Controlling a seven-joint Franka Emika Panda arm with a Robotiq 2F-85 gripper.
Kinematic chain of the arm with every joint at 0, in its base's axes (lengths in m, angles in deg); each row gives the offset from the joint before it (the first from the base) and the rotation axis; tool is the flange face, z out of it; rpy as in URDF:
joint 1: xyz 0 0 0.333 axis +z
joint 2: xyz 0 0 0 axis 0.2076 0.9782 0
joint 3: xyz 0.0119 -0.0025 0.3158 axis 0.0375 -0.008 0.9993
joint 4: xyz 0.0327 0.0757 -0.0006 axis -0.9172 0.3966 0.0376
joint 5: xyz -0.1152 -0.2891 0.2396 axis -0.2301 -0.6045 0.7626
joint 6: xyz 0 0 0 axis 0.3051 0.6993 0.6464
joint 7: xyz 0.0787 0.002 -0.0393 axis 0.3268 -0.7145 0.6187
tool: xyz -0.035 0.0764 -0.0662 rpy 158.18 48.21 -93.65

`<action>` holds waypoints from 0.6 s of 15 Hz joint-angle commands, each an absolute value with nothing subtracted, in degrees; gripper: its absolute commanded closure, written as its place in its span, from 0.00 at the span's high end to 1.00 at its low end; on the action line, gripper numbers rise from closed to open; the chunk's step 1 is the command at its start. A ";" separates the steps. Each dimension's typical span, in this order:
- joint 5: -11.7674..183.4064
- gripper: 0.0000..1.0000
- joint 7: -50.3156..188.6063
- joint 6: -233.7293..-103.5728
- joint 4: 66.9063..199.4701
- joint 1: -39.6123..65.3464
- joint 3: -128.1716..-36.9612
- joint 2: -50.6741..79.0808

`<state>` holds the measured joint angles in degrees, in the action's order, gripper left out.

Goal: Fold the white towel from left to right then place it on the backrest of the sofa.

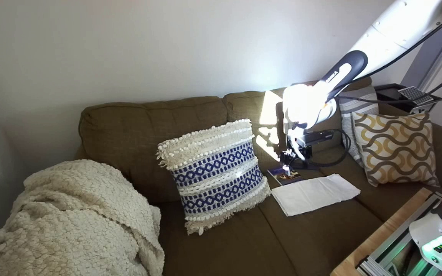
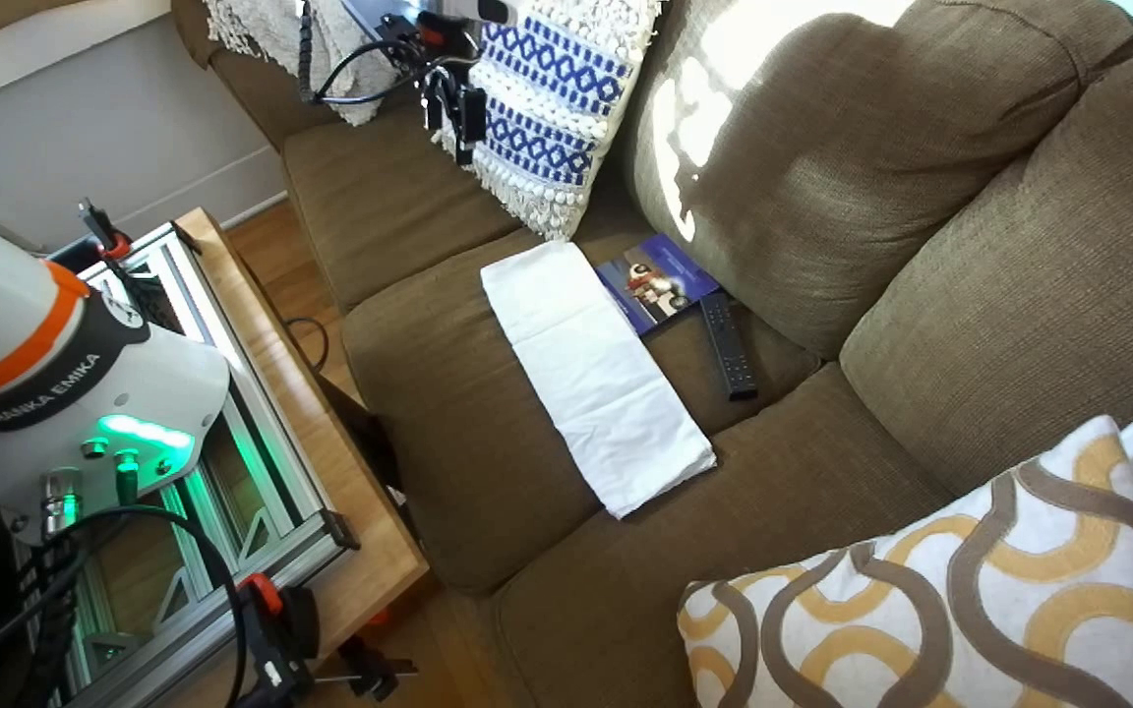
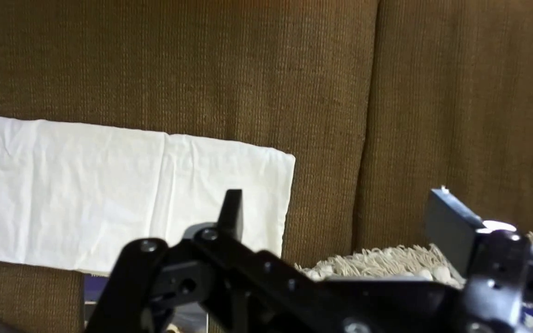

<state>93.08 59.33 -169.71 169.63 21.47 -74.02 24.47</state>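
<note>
The thin white rectangular cloth towel [image 2: 595, 373] lies flat on the seat [image 2: 429, 423] of the olive-brown fabric sofa [image 1: 221, 245], its long axis running roughly parallel to the tall padded backrest [image 1: 129, 124]. One short end points at the navy-and-white fringed pillow [image 1: 219, 176], the other toward the white-and-yellow wavy-patterned pillow [image 2: 921, 610]. The black two-fingered hand [image 3: 340, 217] hangs released above the seat, jaws wide apart, clear of the towel.

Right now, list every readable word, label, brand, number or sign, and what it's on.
"FRANKA EMIKA": black band on the white robot base.
"FRANKA" (blurred, likely): dark rounded joint cover on the white robot arm.
Too small or blurred: any lettering on the flat purple booklet, any button marks on the slim black remote.
</note>
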 commanded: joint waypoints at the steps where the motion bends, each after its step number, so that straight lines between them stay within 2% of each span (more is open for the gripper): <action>1: 87.97 1.00 52.29 -171.95 167.28 26.31 -76.42 31.12; 9: 83.71 1.00 49.51 -193.23 164.26 32.91 -83.00 43.65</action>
<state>86.92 50.53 -185.78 166.27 29.55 -79.21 38.76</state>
